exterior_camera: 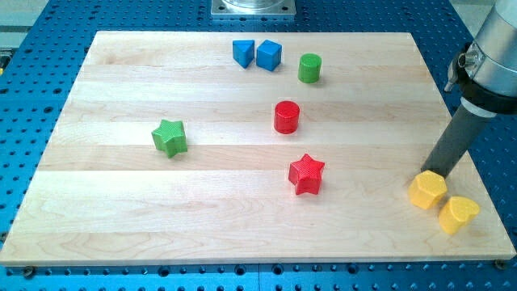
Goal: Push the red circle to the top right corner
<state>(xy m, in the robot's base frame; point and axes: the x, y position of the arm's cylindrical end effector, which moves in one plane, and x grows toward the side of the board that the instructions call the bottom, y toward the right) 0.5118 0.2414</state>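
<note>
Eight blocks are counted: two blue (243, 53) (269, 55), two green, a cylinder (309, 68) and a star (170, 137), two red, a cylinder (287, 117) and a star (306, 174), and two yellow (427, 191) (458, 214).

The tabletop (121, 234) is pale wood, its planks running in light, faintly streaked bands, and it lies on a blue base (32, 105) dotted with rows of small holes. The circle (287, 117) and the star (306, 174) are red. A second star (170, 137) and a cylinder (308, 68) are green. Two blocks (243, 53) (269, 55) are blue. Two more blocks (427, 191) (458, 213) are yellow. The rod (451, 145) is dark grey.
</note>
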